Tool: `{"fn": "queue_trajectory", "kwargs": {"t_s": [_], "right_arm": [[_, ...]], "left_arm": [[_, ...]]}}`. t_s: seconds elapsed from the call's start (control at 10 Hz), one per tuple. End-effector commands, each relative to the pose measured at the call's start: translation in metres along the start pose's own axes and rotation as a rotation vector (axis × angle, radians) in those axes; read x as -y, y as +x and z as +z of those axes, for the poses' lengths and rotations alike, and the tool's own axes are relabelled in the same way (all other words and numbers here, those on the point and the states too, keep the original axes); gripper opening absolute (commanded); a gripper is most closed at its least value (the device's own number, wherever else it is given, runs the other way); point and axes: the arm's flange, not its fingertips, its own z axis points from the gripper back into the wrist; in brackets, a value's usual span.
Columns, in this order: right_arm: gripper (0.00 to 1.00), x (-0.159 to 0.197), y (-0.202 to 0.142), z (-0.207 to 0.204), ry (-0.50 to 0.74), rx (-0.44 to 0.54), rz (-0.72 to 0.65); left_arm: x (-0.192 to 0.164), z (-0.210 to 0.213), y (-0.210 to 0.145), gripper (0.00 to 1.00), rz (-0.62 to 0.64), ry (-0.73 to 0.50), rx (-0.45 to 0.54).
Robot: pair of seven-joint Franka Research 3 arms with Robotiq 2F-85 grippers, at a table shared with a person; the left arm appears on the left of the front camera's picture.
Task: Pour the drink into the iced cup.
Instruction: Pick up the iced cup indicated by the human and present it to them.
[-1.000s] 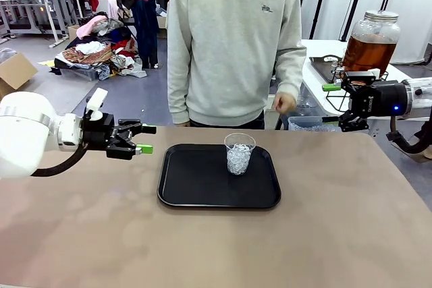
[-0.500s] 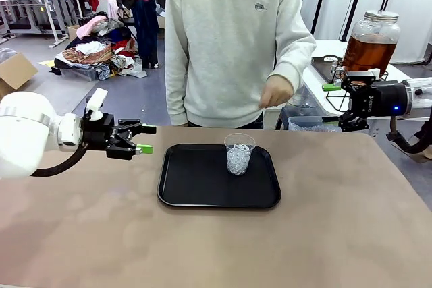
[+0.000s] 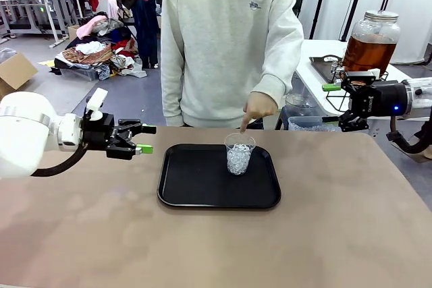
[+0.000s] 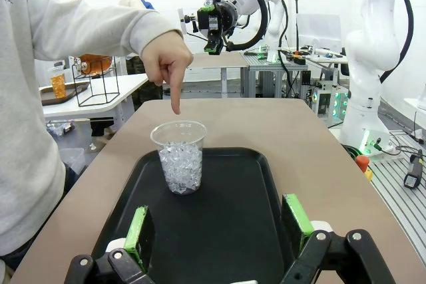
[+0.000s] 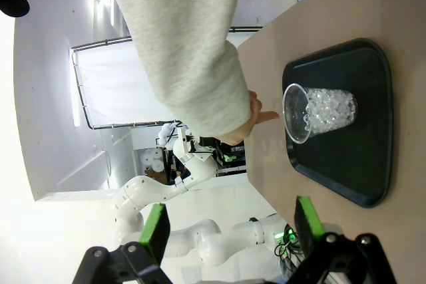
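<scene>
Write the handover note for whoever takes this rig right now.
Left gripper: open, empty, hovering left of the black tray.
Right gripper: open, empty, at the table's far right edge, near the dispenser jar.
Things: iced cup stands upright on the tray, ice only. The drink is in the jar on the side table. The person's hand points down at the cup.
Done: nothing poured.
Left: get the drink into the cup.
</scene>
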Motion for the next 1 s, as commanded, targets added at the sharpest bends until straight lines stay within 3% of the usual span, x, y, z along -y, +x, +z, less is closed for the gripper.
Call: {"fn": "queue_trajectory", "kwargs": {"t_s": [0.0,0.9], "right_arm": [[1.00,-0.0013,0.0001,-0.0005,0.004,0.000,0.001],[1.00,-0.0013,0.0001,-0.0005,0.004,0.000,0.001]], "left_arm": [[0.0004,0.0001,0.0008,1.00,-0.006,-0.001,0.002],[0.0004,0.0001,0.0008,1.00,-0.006,-0.001,0.002]]}}
